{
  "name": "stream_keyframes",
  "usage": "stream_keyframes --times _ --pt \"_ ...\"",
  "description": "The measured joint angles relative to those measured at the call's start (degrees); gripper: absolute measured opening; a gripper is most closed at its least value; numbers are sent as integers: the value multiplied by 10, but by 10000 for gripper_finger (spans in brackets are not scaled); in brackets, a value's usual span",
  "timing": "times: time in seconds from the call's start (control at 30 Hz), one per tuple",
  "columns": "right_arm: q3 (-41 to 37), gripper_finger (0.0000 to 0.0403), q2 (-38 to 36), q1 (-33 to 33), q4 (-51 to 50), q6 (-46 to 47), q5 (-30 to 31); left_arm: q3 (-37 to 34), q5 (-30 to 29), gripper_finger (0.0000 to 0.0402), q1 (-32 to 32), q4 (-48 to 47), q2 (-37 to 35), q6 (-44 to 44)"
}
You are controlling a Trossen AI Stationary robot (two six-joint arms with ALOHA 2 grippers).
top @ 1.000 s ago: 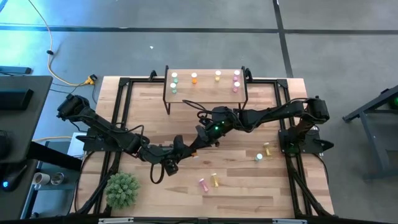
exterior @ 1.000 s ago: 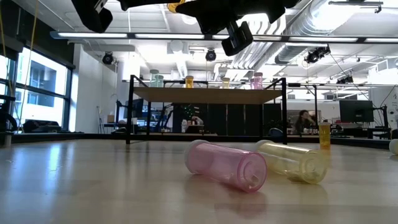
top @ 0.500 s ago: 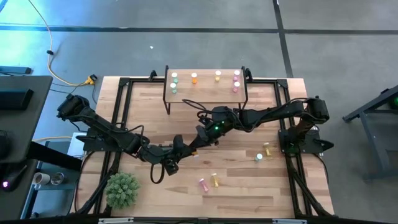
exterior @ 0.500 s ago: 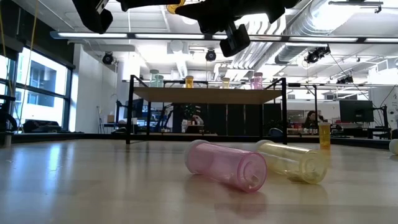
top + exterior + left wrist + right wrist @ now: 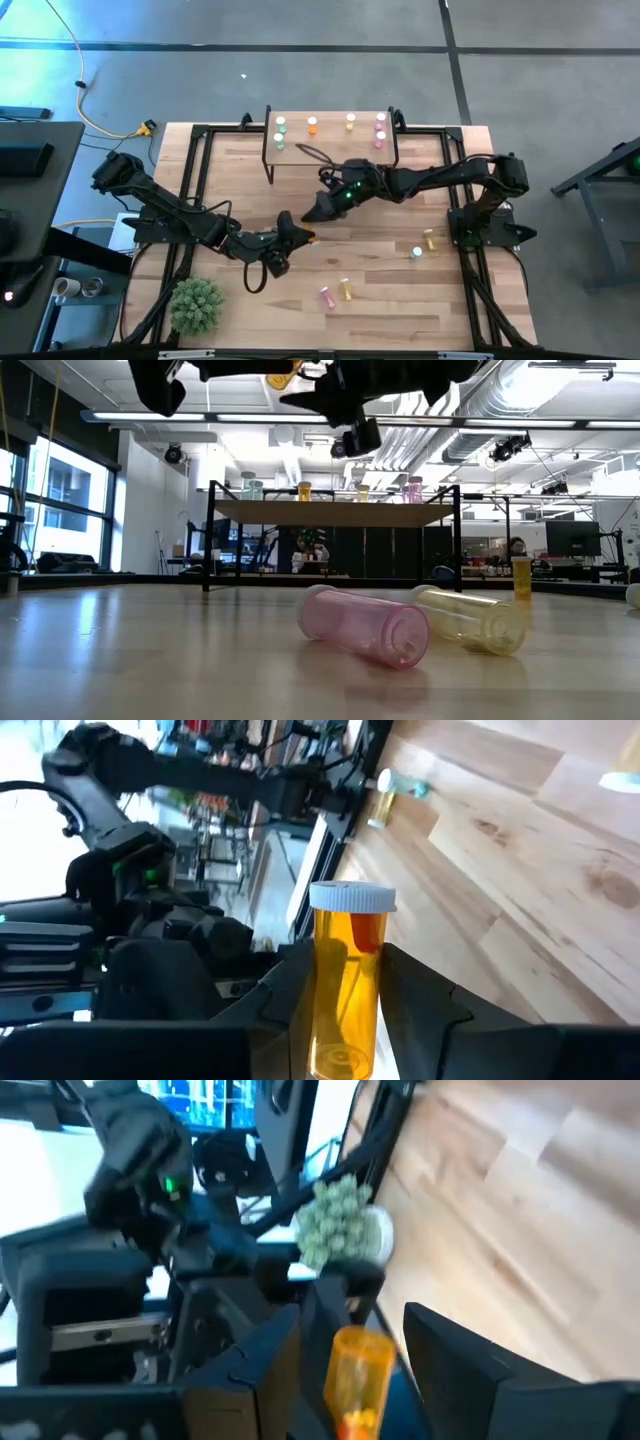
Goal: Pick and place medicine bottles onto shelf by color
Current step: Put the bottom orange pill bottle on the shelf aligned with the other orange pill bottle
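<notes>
An orange bottle (image 5: 345, 985) is clamped roughly level in the left gripper (image 5: 300, 238) at desk centre. The right gripper (image 5: 318, 212), at one o'clock, stands parted, nothing held. Judged: mid-handover; next, transfer toward the shelf (image 5: 330, 150) at twelve o'clock.

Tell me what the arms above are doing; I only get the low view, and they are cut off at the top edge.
Observer: The left wrist view shows the left tool shut on an orange bottle, white cap pointing away from the wrist.
Operator: Where is the right arm?
Observer: In the high view the right tool hangs over mid-table, between the shelf and the left tool, with a clear gap between the two tools.
Operator: Anything on the table that my view misses?
Observer: A small green plant sits at the near left corner.
</notes>
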Motion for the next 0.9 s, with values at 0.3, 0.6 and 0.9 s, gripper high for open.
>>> stream_keyframes --times 0.3,0.6,0.9 --pt "0 172 0 -63 8 -143 -22 0 -90 90 11 1 0 -118" --pt "0 172 0 -105 12 -347 -39 0 -178 90 49 1 0 -233" --pt "0 172 0 -171 48 -424 -37 0 -172 90 81 1 0 -316"
